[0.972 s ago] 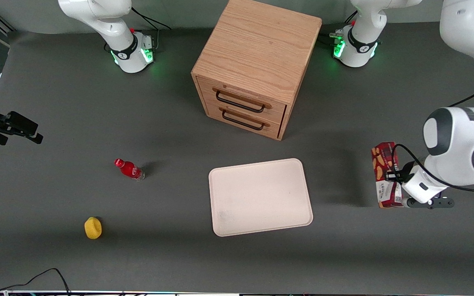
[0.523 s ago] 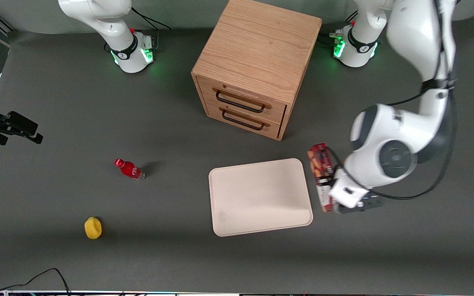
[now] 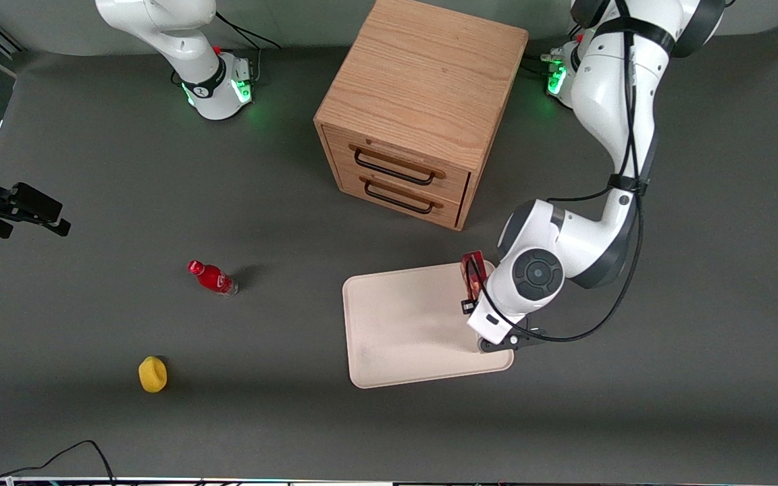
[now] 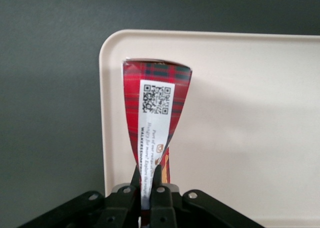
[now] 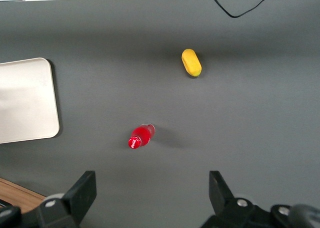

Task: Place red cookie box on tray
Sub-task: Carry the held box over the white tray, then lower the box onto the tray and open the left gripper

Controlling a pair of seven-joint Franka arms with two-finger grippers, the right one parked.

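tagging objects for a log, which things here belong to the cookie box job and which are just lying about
Job:
red cookie box, held above the tray
tray
gripper, shut on the box, over the tray's edge toward the working arm's end

Lying about:
wooden drawer cabinet
small red bottle
yellow object

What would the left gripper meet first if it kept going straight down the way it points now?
The gripper, shut on the red cookie box, points down over the tray. The box's lower end would likely touch the tray's surface first, near a corner; the gap between them is unclear.
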